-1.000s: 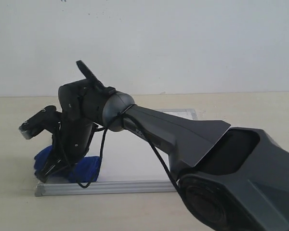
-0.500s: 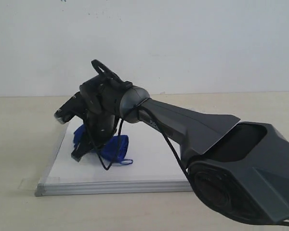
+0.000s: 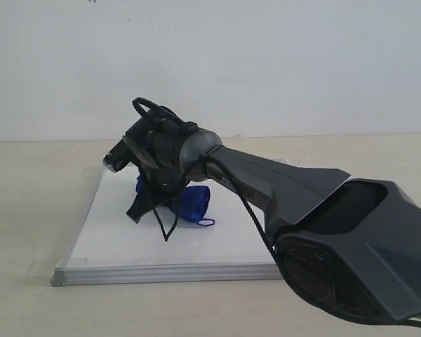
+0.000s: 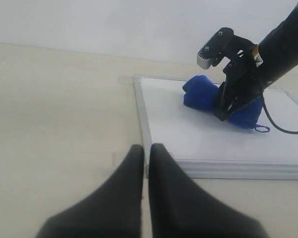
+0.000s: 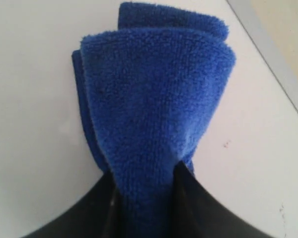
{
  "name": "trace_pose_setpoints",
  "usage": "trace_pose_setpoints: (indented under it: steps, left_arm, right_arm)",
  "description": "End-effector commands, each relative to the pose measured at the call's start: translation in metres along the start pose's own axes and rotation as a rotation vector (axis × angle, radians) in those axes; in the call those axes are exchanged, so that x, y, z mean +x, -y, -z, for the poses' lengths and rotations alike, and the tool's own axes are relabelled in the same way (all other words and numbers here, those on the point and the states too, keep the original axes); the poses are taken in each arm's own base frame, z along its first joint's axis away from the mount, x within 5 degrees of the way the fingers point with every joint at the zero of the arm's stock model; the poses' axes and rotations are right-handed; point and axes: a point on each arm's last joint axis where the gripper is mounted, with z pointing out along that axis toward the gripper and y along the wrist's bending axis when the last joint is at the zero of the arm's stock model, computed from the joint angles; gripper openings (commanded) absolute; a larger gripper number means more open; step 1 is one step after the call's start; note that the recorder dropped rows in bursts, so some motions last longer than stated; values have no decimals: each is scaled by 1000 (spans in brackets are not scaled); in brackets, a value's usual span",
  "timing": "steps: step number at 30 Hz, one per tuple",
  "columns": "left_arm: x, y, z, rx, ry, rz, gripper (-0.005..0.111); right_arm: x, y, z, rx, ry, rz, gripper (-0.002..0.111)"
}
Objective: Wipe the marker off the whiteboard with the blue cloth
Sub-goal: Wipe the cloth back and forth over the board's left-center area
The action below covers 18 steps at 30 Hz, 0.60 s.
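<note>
The right gripper (image 5: 144, 196) is pinching the cloth (image 5: 154, 99) on the board (image 3: 119, 239), probably needing flat, steady pressure and overlapping strokes, while the left gripper (image 4: 145, 161) is sitting nearby, pressed together

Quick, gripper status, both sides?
Left gripper: closed, holding nothing.
Right gripper: closed on the blue cloth.

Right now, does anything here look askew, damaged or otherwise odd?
Nothing stands out. The whiteboard lies flat on the table. The blue cloth sits bunched on it, pinched by the right end effector, and the board's bare surface still has a few small dark marks.
</note>
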Motion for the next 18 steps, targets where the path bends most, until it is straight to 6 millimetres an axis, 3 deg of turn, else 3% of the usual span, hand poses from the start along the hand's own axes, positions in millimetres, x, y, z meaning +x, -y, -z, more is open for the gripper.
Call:
trace_pose_setpoints:
  steps: [1,6,18]
  left_arm:
    - [0,0,0,4,6,9,4]
    - [0,0,0,4,6,9,4]
    - [0,0,0,4,6,9,4]
  right_arm:
    - [12,-29,-8,-214,-100,61,-1]
    - [10,-60,9,-523,-89,85,-1]
    - [-5,-41,51,-499,-28,53,-1]
